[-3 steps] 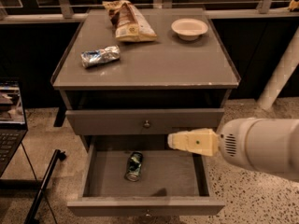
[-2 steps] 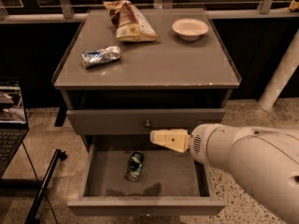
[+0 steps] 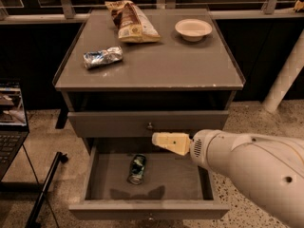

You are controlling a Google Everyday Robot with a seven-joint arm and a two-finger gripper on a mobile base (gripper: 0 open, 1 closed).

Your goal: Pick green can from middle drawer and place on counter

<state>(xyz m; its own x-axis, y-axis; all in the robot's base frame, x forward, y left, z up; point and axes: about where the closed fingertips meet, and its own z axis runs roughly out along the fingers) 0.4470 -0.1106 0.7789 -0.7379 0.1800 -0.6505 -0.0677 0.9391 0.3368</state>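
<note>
- Green can (image 3: 137, 169) lies on its side on the floor of the open middle drawer (image 3: 190, 177), left of centre, exactly where it lay a second ago, so you have not yet picked it.
- Your gripper (image 3: 171, 143) has swung left from the drawer's right side and now hangs over the drawer, just below the shut upper drawer front (image 3: 109, 124). It points toward the can but sits up and to the right of it, clearly apart.
- That shift reads as the approach; judging by this, the descent and grasp are still to come.
- Whether the gripper is open or closed, you cannot tell from here: it shows as one cream block. It carries nothing.
- The counter (image 3: 156, 68) holds a foil packet (image 3: 103, 57), a snack bag (image 3: 131, 22) and a bowl (image 3: 193, 29), with bare grey between them.
- The white arm covers the drawer's right wall and back corner, and the can's label is too dim to read.
</note>
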